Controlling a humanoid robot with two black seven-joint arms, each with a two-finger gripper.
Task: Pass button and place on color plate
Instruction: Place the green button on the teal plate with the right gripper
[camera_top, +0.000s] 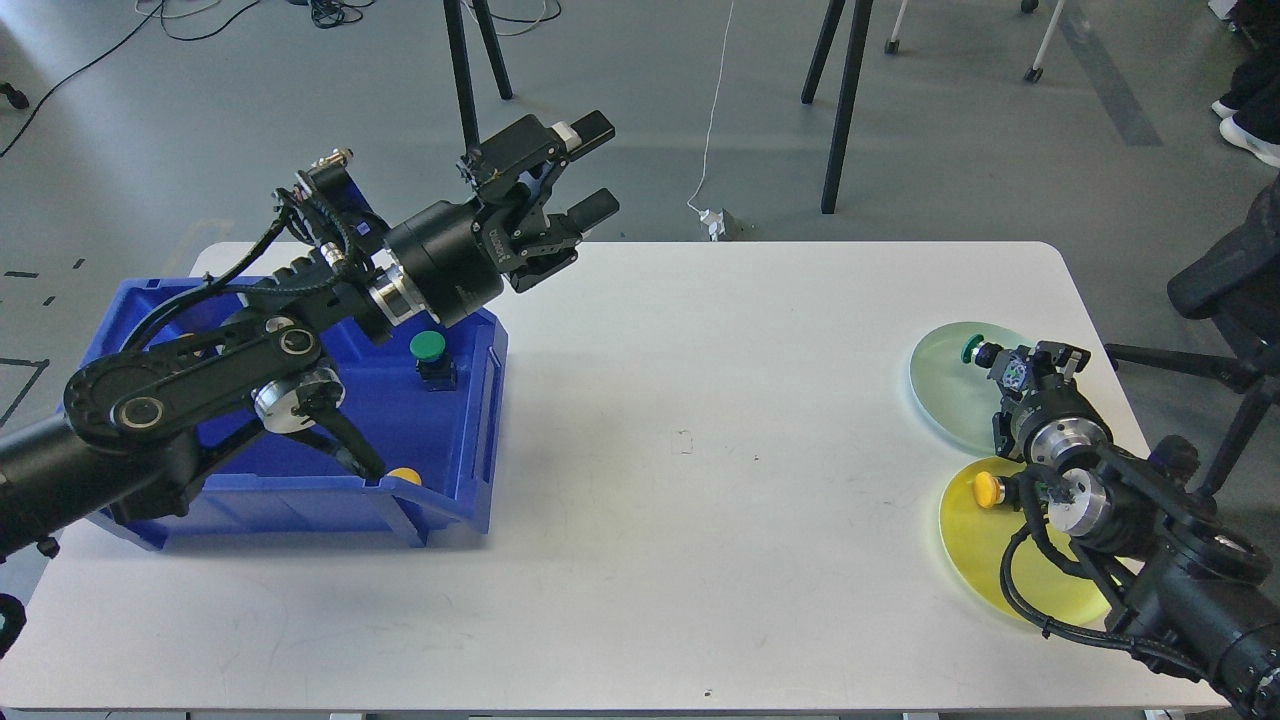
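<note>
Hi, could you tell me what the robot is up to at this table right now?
It is sorting buttons from the blue bin onto matching plates. The left gripper hangs open and empty out past the bin, where a green button and a yellow one wait. On the right, a green button is over the green plate and a yellow button lies on the yellow plate. The right gripper is around the green button, its fingers unclear.

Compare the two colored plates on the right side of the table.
The green plate is pale and translucent; the yellow plate is a stronger, brighter color. The green plate lies farther from the robot, the yellow plate nearer. The green plate has a green button over its far edge, in the right gripper; the yellow plate carries a yellow button. Both are round, flat, and partly hidden by the right arm.
</note>
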